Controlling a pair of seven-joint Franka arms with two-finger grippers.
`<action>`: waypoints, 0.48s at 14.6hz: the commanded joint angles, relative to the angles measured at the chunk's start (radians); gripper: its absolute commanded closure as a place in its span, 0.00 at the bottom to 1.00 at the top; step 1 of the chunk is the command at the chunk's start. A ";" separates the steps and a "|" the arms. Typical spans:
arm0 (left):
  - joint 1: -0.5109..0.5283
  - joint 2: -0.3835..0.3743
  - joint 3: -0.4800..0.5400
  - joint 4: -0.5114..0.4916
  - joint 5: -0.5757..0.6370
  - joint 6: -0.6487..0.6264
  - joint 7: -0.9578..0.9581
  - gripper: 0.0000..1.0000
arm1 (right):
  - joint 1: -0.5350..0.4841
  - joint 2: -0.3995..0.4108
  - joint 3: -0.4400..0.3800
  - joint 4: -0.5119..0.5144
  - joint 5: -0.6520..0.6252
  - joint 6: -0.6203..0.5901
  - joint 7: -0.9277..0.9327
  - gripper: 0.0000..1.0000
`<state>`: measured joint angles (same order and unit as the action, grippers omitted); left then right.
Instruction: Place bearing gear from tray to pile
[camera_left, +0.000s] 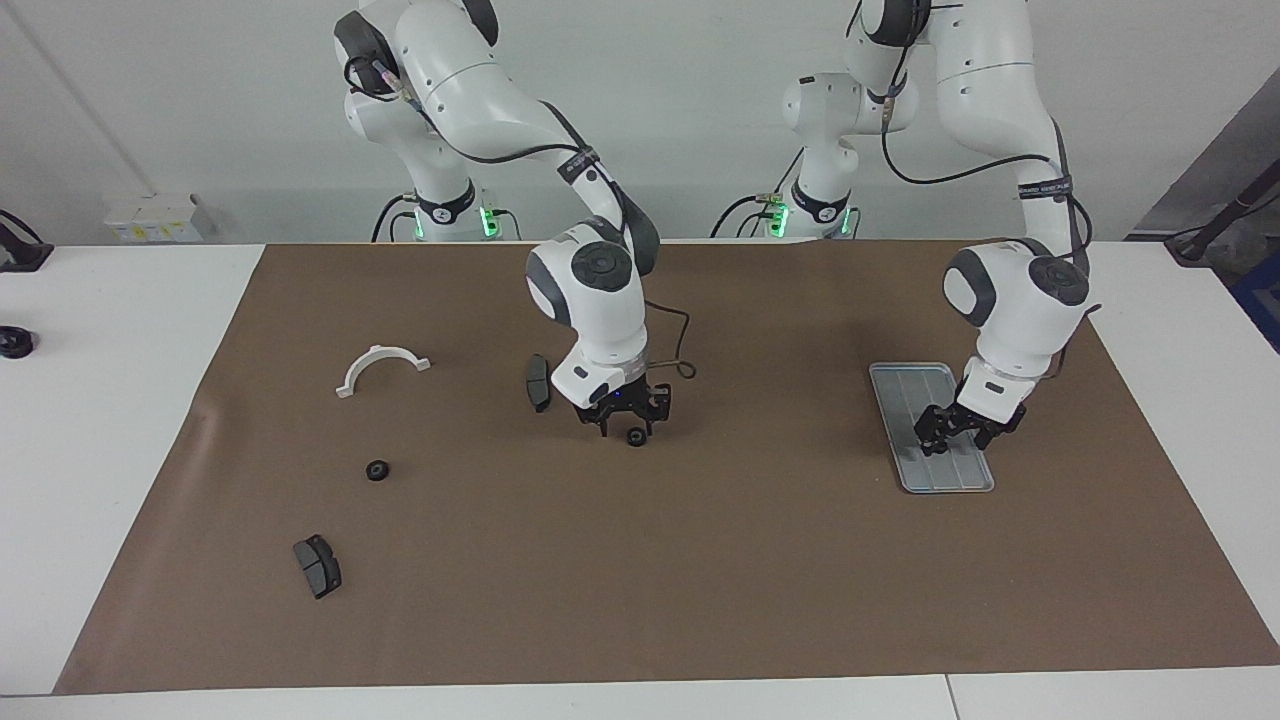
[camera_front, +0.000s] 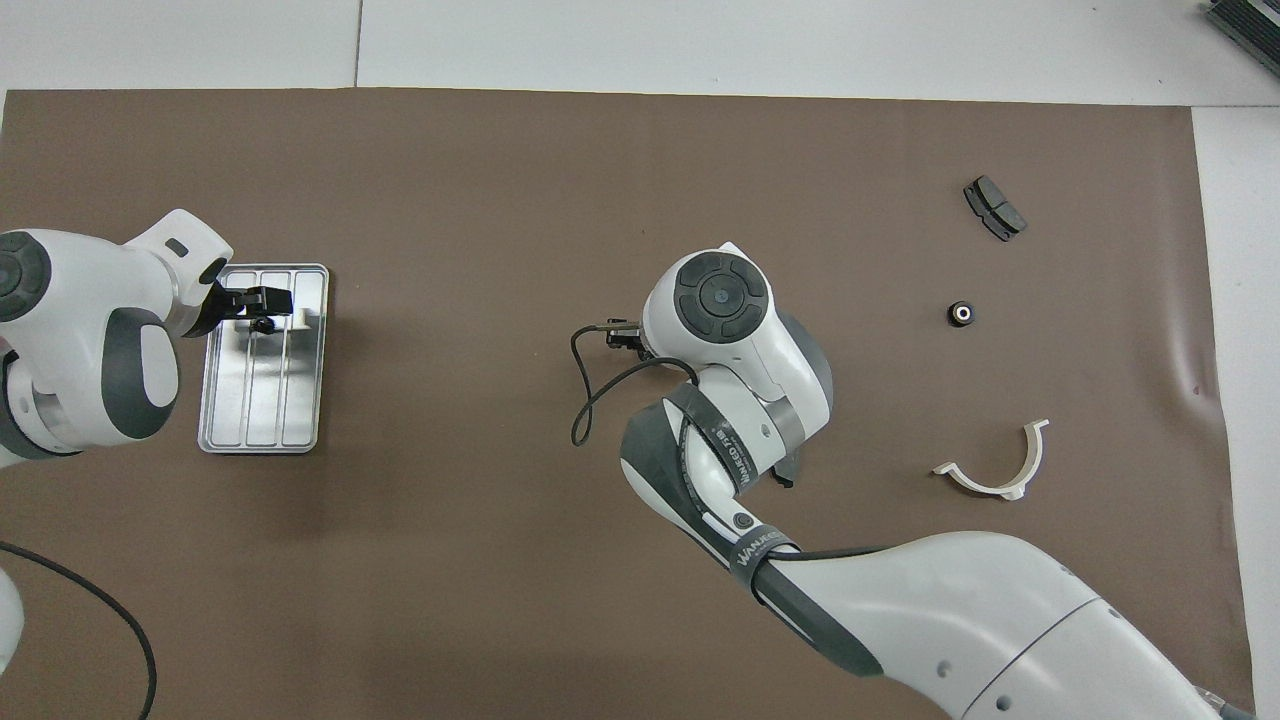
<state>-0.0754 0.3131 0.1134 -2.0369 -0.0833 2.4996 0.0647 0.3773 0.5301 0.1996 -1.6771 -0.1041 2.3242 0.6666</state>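
- Right tool (camera_left: 634, 432) hangs part open over the bare middle of the desk (camera_left: 700, 560).
- Left tool (camera_left: 947, 437) (its finger state I cannot tell) hangs over the tray (camera_left: 905, 380), well apart from the lone gear (camera_left: 377, 470).

We see a white worktop (camera_left: 110, 420) covered across most of its middle by a large brown mat (camera_left: 640, 580), which leaves bare white strips at both ends and along the edge farthest from the wall. A seam (camera_front: 358, 45) divides the white surface there. A plain pale wall (camera_left: 200, 110) rises at the worktop's wall-side edge, evenly lit, with a small white box (camera_left: 155, 217) standing against it near one corner.
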 joint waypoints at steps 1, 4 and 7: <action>0.006 -0.023 -0.012 -0.049 -0.006 0.027 0.023 0.34 | 0.009 0.027 0.000 -0.001 0.004 0.043 0.022 0.28; 0.006 -0.026 -0.012 -0.051 -0.006 0.018 0.023 0.59 | 0.006 0.027 0.000 -0.016 -0.003 0.047 0.018 0.30; 0.005 -0.042 -0.011 -0.051 -0.006 -0.008 0.024 0.91 | 0.008 0.028 -0.002 -0.033 -0.006 0.049 0.010 0.37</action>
<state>-0.0753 0.3042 0.1001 -2.0567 -0.0843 2.4987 0.0680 0.3881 0.5605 0.1973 -1.6864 -0.1047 2.3468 0.6738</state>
